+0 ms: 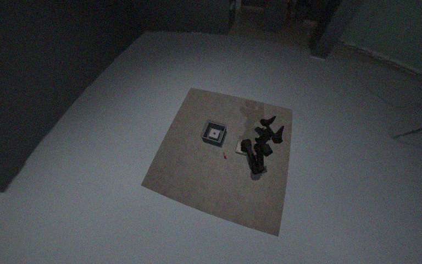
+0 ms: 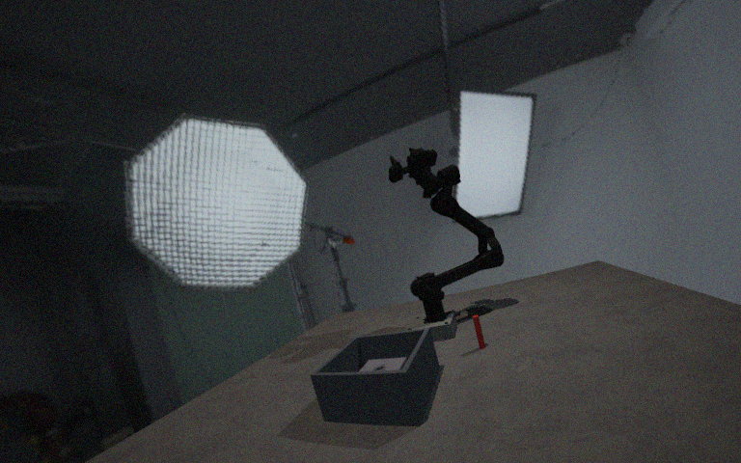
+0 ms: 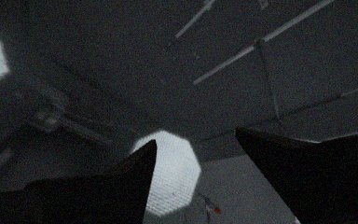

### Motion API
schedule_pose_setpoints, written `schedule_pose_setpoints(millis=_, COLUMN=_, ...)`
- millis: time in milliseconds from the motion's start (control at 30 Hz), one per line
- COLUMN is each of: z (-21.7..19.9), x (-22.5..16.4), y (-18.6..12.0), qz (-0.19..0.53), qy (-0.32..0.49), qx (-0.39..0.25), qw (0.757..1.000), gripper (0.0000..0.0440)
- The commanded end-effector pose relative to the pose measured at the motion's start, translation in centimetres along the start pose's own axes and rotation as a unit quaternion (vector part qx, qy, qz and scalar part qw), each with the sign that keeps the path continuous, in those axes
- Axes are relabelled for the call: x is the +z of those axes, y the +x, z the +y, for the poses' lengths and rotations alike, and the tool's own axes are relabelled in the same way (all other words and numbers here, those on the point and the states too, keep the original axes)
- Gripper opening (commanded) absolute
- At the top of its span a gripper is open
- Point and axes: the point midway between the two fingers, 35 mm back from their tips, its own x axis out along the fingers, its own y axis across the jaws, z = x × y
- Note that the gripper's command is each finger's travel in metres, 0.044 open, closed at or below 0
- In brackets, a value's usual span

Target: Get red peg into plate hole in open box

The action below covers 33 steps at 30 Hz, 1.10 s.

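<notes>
One red peg (image 1: 225,156) (image 2: 479,332) — upright, outside the box (image 1: 212,143) (image 2: 373,398) — unlabelled.

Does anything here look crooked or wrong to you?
Nothing looks spilled or damaged. The red peg stands outside the open box, and the gripper is raised and open, its fingers apart with nothing between them.

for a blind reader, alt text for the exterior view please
A red peg stands upright, leaning slightly, on the table beyond an open box with a holed plate inside. The black arm rears above, its hand well clear of the peg.
</notes>
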Motion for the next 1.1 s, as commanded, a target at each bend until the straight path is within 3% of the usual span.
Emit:
schedule_pose_setpoints(millis=0, z=0.9, x=-0.1, y=0.1, qz=0.003, qy=0.005, qx=0.014, qw=1.0, gripper=0.0414)
schedule_pose_setpoints(millis=133, z=4.6, x=-0.4, y=0.3, qz=0.008, qy=0.035, qx=0.076, qw=0.996, gripper=0.044)
schedule_pose_setpoints(millis=533, z=16.0, x=-0.3, y=-1.2, qz=0.035, qy=0.121, qx=0.258, qw=0.958, gripper=0.044)
schedule_pose_setpoints(millis=800, z=22.6, x=0.2, y=-4.0, qz=0.065, qy=0.173, qx=0.372, qw=0.909, gripper=0.044)
schedule_pose_setpoints(millis=1067, z=28.3, x=1.0, y=-8.1, qz=0.105, qy=0.207, qx=0.482, qw=0.845, gripper=0.044)
